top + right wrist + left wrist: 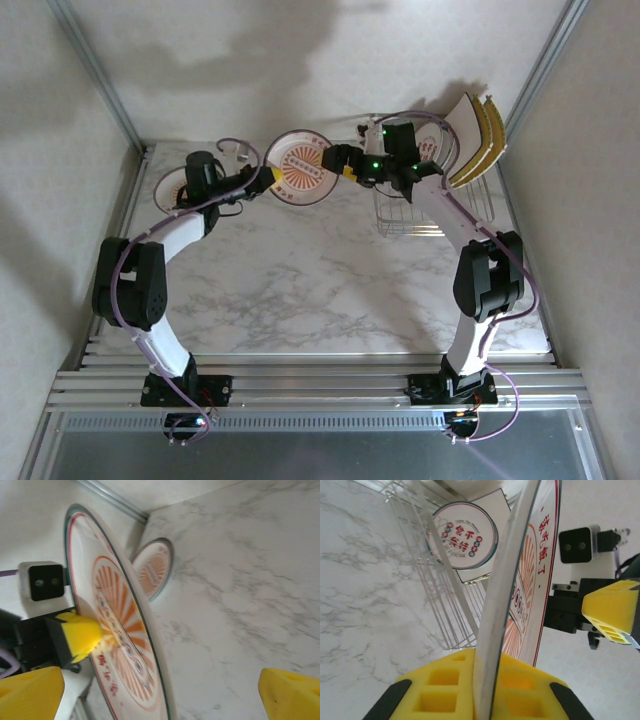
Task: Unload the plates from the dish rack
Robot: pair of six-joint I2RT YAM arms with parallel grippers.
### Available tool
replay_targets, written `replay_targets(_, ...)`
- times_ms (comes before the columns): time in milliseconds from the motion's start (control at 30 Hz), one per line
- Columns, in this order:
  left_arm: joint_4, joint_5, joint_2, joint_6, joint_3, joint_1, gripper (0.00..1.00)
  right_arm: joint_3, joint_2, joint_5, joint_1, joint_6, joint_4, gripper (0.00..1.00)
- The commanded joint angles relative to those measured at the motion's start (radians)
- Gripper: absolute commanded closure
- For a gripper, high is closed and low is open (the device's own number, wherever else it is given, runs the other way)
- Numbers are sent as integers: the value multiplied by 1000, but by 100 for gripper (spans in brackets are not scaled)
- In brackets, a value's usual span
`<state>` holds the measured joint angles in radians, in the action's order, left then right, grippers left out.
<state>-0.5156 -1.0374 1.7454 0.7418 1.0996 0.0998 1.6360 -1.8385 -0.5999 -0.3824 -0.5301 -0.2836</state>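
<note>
A round white plate (300,167) with orange rays and a dark rim hangs upright above the back of the table. My left gripper (262,181) is shut on its left edge. In the left wrist view that rim (492,645) is pinched between the yellow pads of the left gripper (487,680). My right gripper (347,166) stands open just right of the plate, with its jaws wide apart in the right wrist view (160,700) and the plate (125,645) free of them. The wire dish rack (410,212) at the back right holds a round plate (432,150) and square plates (478,140), white and yellow.
Another round plate (170,190) lies flat on the marble table at the back left, also visible behind the held plate (152,575). Metal frame posts and walls close in the back corners. The arms' bases sit on the rail along the near edge.
</note>
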Motion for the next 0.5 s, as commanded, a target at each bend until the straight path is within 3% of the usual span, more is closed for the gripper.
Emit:
replay_targets(0,-90,80,-68,65,-40,-44,100,101,42,235,-2,160,-262,1)
replay_targets(233,-116,283,-171,156,-165,-159,100,214,74,670,9,342,-552,1)
replay_targets(467,-156,453,-246,240,-315,-280,100,238,76,829,78,415,-672,1)
